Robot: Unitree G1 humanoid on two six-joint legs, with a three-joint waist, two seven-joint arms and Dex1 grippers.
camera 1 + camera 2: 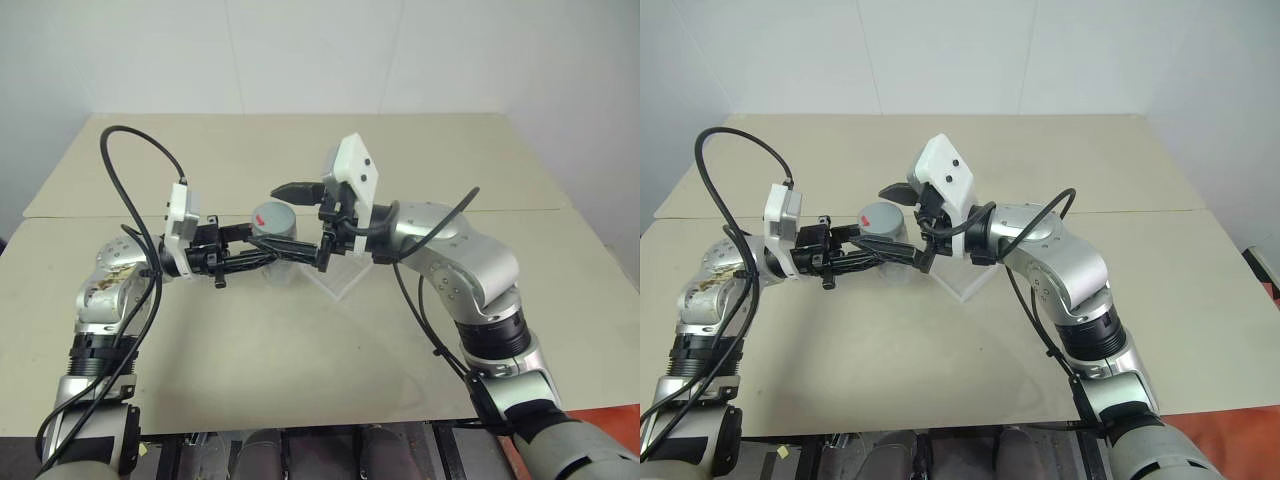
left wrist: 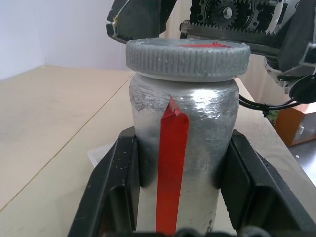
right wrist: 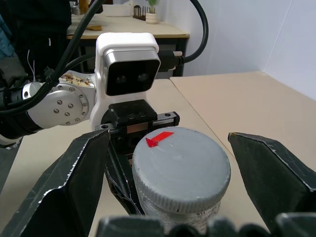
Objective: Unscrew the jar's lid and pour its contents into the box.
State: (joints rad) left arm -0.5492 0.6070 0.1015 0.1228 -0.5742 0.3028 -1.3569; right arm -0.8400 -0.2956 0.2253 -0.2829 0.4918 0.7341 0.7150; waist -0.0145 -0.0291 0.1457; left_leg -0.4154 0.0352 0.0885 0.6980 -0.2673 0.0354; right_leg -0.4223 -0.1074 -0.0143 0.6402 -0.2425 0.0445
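The jar (image 2: 182, 128), silvery with a red stripe down its side, stands upright above the table, and my left gripper (image 1: 283, 247) is shut on its body from the left. The grey ribbed lid (image 3: 180, 170) with a red mark sits on top of the jar. My right gripper (image 1: 298, 218) reaches in from the right, open, with one finger on each side of the lid and a gap at both. The clear box (image 1: 345, 283) lies on the table just right of the jar. The contents are hidden inside the jar.
The beige table (image 1: 300, 350) is made of two tops joined by a seam running across behind the arms. Black cables (image 1: 125, 170) loop from both wrists. A white wall closes off the far edge.
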